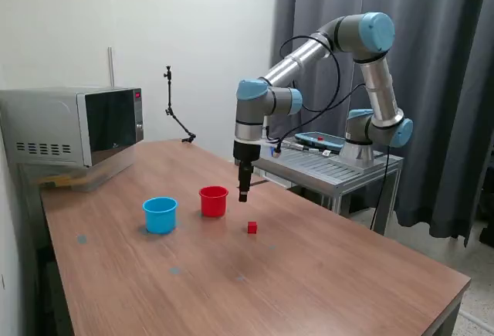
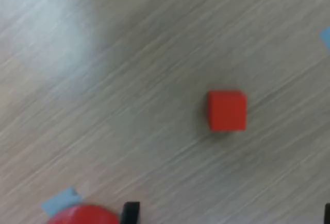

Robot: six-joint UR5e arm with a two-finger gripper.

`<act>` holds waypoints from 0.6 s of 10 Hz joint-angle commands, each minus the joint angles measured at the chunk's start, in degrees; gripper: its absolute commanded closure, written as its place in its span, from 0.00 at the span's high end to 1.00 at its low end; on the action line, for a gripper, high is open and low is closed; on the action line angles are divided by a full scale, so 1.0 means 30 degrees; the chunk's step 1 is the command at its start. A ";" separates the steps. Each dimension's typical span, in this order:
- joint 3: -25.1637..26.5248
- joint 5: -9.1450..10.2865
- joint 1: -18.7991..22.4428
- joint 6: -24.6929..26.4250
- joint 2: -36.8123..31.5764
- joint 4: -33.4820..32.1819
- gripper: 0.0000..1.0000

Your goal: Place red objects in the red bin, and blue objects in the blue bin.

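- Microwave: boxy brushed-metal case w/ dark glossy door, at the far corner of the table on the exterior view's left.
- Table: smooth wood-grain laminate, flat, brown.
- Blue bin: round light-blue plastic cup, slightly tapered, rimmed, upright, mid-table, closer to the left edge than the red one.
- Red bin: same shape in glossy red plastic, upright, just beside the blue bin and apart from it.
- Gripper: slim black fingers pointing down, hanging above the table just right of the red bin, nothing between them; spread or pressed together, can't tell.
- Red cube: small solid block, sharp edges, matte, flat on the table near the red bin, below and slightly right of gripper; wrist view shows it clear of all else.
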 commanded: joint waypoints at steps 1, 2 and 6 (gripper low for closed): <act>0.0199 0.0109 0.0835 0.0082 -0.0014 0.0025 1.00; 0.0403 0.0458 0.1042 0.0112 -0.0043 0.0025 1.00; 0.0991 0.0842 0.0957 0.0463 0.0161 -0.0033 1.00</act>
